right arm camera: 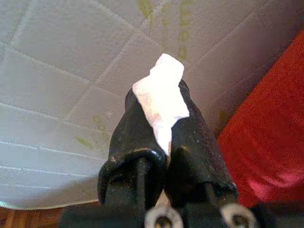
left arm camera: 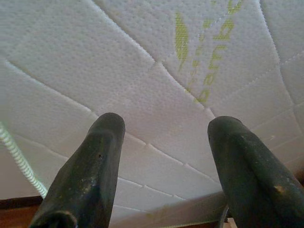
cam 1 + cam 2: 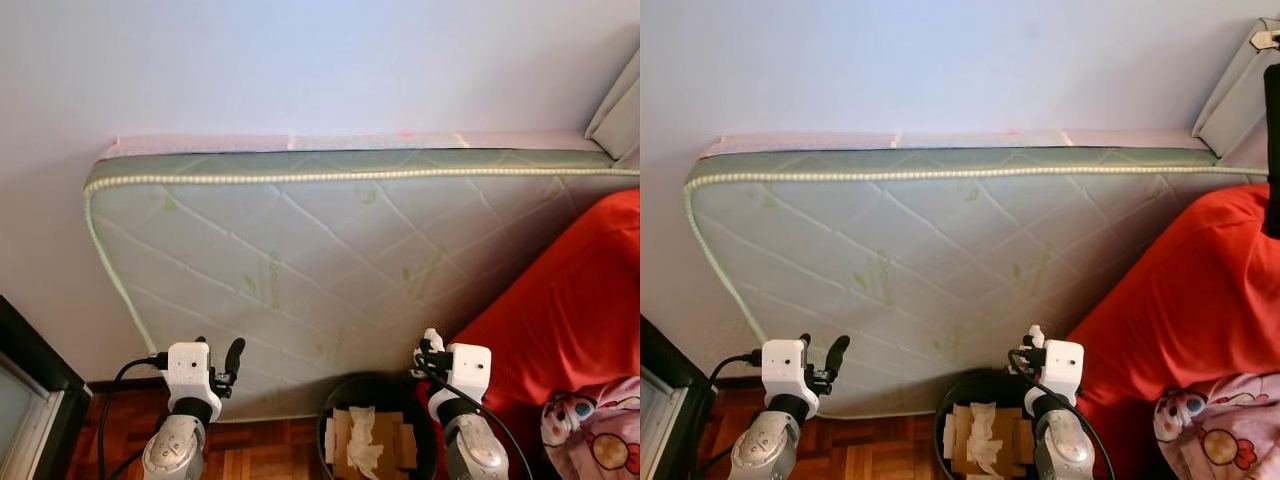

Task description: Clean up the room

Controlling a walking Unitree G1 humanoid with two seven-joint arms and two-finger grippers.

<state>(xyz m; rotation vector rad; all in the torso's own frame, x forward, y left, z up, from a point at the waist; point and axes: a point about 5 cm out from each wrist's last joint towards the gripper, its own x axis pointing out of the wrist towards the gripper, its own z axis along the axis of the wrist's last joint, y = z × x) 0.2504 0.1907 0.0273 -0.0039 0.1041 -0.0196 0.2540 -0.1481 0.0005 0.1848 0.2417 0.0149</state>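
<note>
My right gripper [image 1: 159, 107] is shut on a white scrap of tissue [image 1: 161, 102], which sticks out past the fingertips. In the eye views the same tissue [image 3: 433, 338] is held up just above and right of a round black bin [image 3: 345, 395]. The bin holds brown cardboard pieces [image 3: 388, 435] and a crumpled white tissue [image 3: 362, 440]. My left gripper [image 2: 164, 128] is open with nothing between its fingers [image 2: 92, 166]; it faces the quilted mattress [image 2: 156, 71], left of the bin.
A pale green quilted mattress [image 3: 330, 260] leans on its side against the wall. A red blanket [image 3: 570, 310] and a pink patterned cloth [image 3: 600, 430] lie on the right. A dark cabinet edge [image 3: 35, 395] stands on the left, over wooden parquet floor [image 3: 260, 450].
</note>
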